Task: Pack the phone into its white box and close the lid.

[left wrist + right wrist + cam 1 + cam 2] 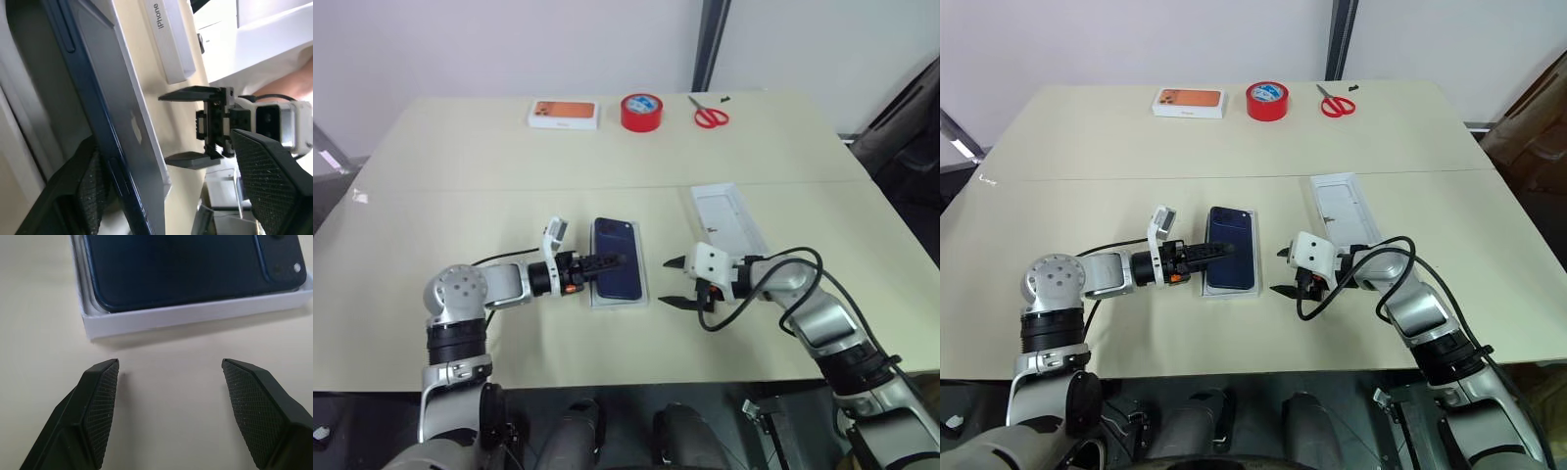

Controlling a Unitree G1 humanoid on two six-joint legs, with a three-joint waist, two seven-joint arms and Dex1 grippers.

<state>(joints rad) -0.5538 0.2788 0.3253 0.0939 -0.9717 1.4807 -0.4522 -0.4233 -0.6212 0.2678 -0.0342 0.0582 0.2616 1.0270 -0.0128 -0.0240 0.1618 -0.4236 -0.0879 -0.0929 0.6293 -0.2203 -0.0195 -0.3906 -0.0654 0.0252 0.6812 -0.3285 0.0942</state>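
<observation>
The phone [618, 258] lay back-up inside the white box [186, 316] at the middle of the table [460, 166], its camera cluster at the far corner. The left gripper [609, 262] reached over the box's left edge, its fingers apart, one on each side of the phone's edge. The right gripper [674, 283] hovered just right of the box, jaws spread wide and empty. The lid [729, 221] lay further right of the box, hollow side up.
</observation>
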